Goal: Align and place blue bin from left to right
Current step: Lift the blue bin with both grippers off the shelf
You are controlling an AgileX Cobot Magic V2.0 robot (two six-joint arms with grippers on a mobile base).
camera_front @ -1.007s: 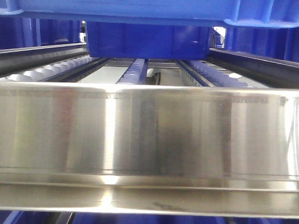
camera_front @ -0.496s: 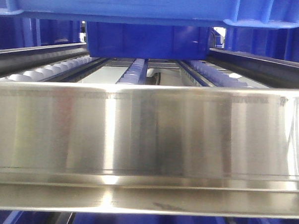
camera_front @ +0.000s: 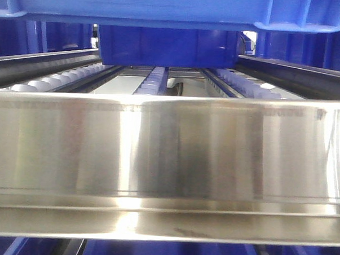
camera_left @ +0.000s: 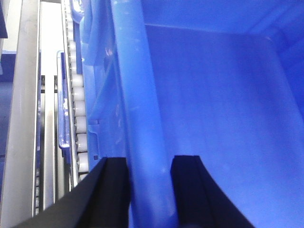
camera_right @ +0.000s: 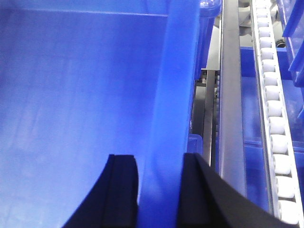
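The blue bin (camera_front: 164, 6) fills the top of the front view, its underside and rim above the roller lane. In the left wrist view my left gripper (camera_left: 151, 159) is at the bin's left rim (camera_left: 137, 95), its fingers out of sight. My right gripper (camera_right: 156, 156) is at the opposite rim (camera_right: 175, 71), its fingers also out of sight. The bin's smooth inside (camera_left: 213, 95) (camera_right: 71, 95) holds nothing that I can see.
A shiny steel rail (camera_front: 168, 161) crosses the front view close to the camera. Behind it run roller tracks (camera_front: 155, 79) toward a darker blue bin (camera_front: 168, 48). White rollers (camera_left: 78, 109) (camera_right: 273, 109) and steel side rails (camera_left: 23, 95) (camera_right: 231, 95) flank the held bin.
The steel rail sits slightly higher in the front view and its reflections have shifted. The bin and lane otherwise look the same.
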